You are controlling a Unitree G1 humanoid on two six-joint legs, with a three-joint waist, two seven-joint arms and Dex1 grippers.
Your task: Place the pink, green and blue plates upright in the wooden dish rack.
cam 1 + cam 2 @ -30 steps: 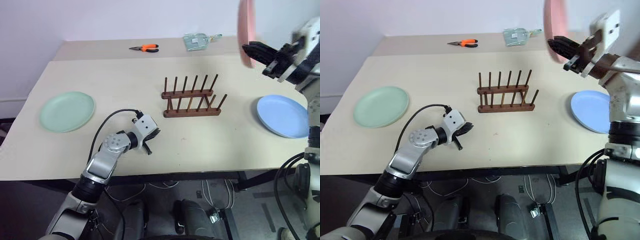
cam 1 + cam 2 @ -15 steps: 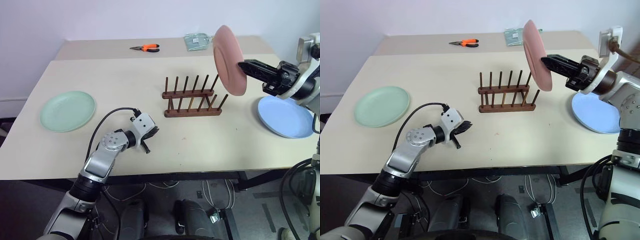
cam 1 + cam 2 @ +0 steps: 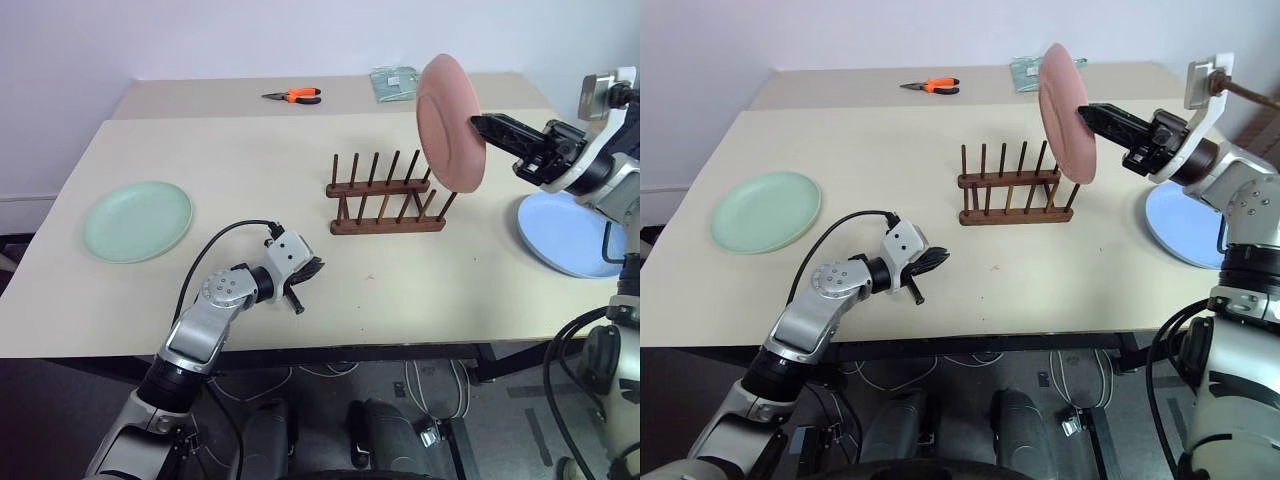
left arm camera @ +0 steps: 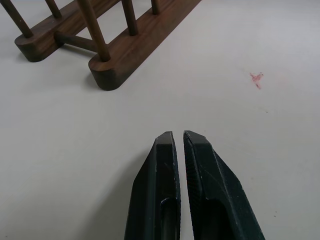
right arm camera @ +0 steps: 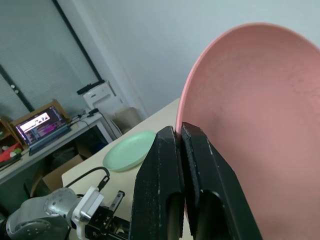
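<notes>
Holding the pink plate on edge by its rim, my right gripper is clamped on it in the upper right of the head view, the plate upright in the air just above the right end of the rack at centre. My left gripper sits low over the table, lower centre-left, fingers pressed together on nothing. The green plate lies flat at far left, the blue plate flat at far right.
</notes>
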